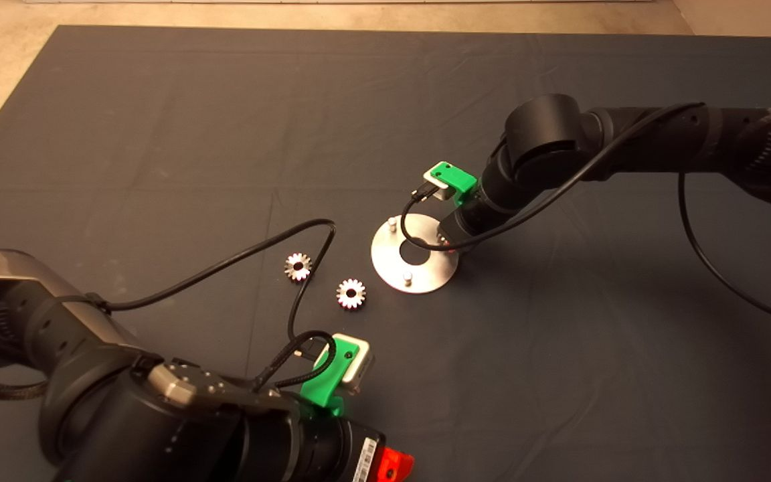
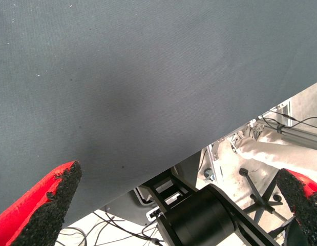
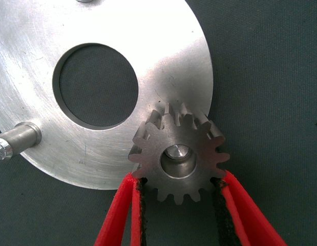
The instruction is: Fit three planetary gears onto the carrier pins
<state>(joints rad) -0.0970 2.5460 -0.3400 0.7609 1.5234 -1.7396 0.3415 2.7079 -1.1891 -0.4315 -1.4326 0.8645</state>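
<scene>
Three gears are in play, and the head view shows two of them lying flat on the mat (image 1: 158,120): one gear (image 1: 298,266) and a second gear (image 1: 351,293), well apart from the right gripper (image 1: 451,246) and nearer the parked left gripper (image 1: 395,465) at the lower edge. The right gripper hangs over the right rim of the carrier disc (image 1: 414,253), hiding one post; two bare pins (image 1: 393,221) and (image 1: 408,276) stand clear of it on the disc's other side.

From the left wrist, only mat, floor clutter and the two pads (image 2: 66,189) show, spread wide with nothing between them.

From the right wrist, the third gear (image 3: 178,159) sits directly between the red fingers (image 3: 120,215), which close on its toothed flanks. A pin tip (image 3: 177,152) shows through the bore, so the gear looks centred on its post, just ahead of the fingertips.

These gears seem solid metal: stiff, dense for their size, smooth-faced and likely slippery. Pinching across opposite teeth, as here, gives the pads something to bite. Any tilt could jam the bore on the pin.
</scene>
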